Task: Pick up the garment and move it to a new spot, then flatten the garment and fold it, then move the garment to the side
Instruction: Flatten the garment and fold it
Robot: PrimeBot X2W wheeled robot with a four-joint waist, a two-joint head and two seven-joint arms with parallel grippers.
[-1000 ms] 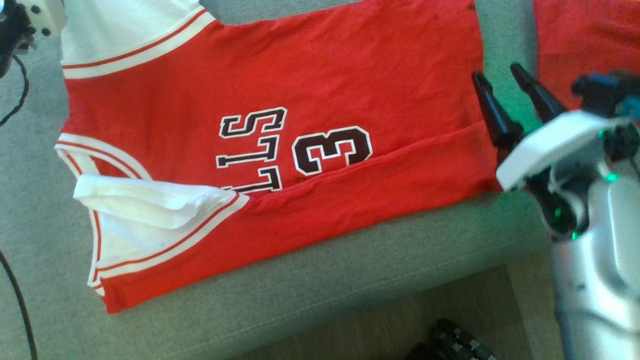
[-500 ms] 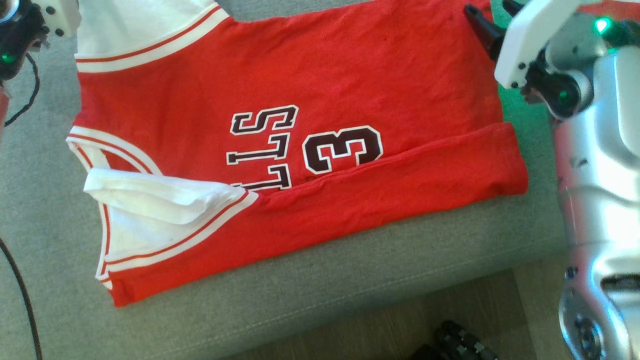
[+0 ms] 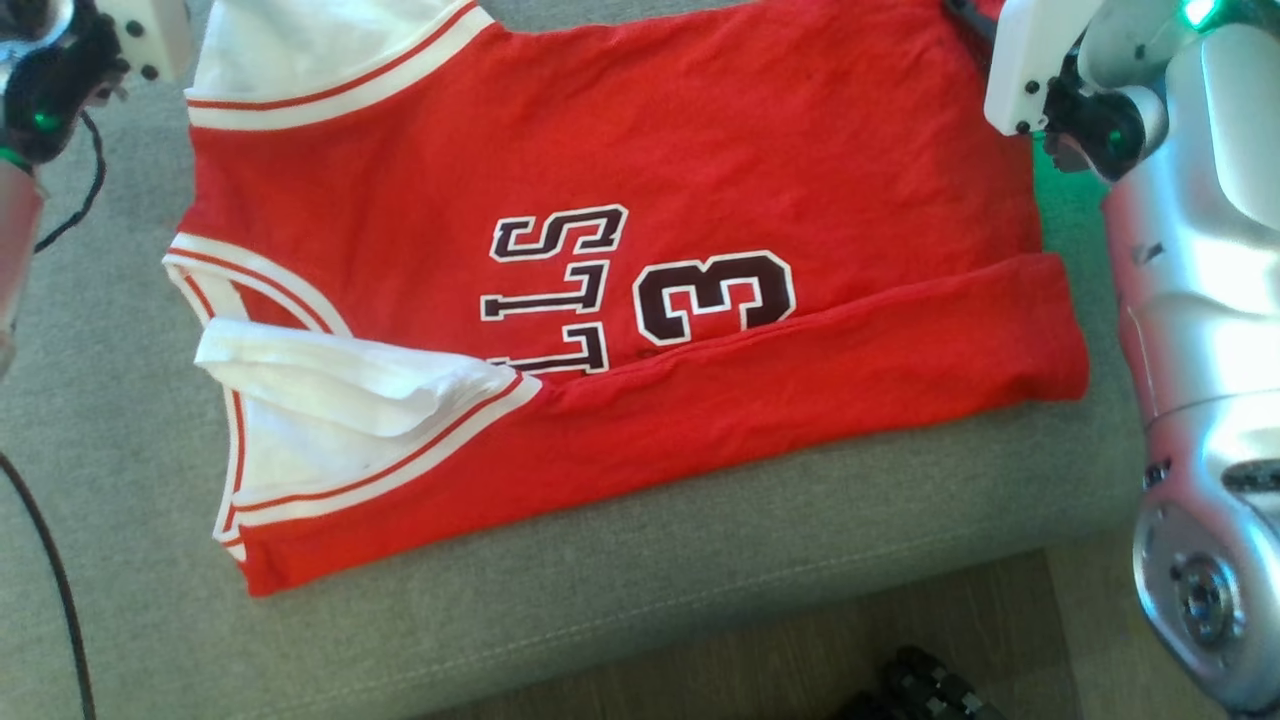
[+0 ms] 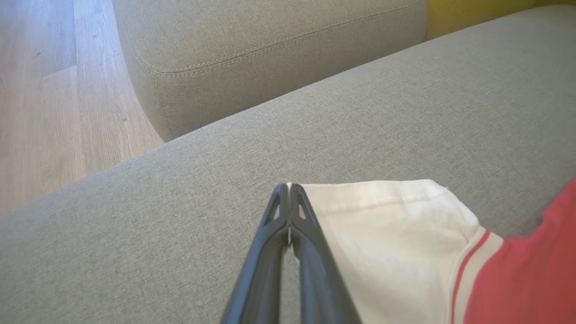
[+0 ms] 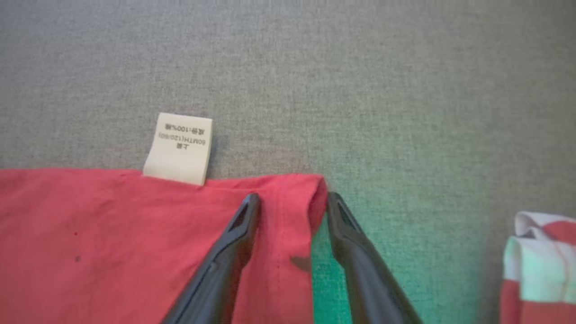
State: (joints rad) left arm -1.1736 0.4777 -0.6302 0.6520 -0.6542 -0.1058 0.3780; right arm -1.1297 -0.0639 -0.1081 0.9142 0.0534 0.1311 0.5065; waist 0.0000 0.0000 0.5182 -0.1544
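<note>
Straddling the far hem corner of the red-and-white fabric jersey, the right gripper gapes; the left gripper clenches its white sleeve corner.

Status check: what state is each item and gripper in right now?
Jersey: spread flat on sofa, near edge folded over.
Left gripper: shut, pinching white sleeve corner.
Right gripper: open, astride hem corner.
Label: lying flat, past the jersey's edge.

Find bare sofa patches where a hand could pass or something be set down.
Free: the cushion strip between the jersey and the front seam; the patch left of its white sleeve, up to the black cable. Crowded: the far hem corner, straddled by the right gripper, second garment nearby.
</note>
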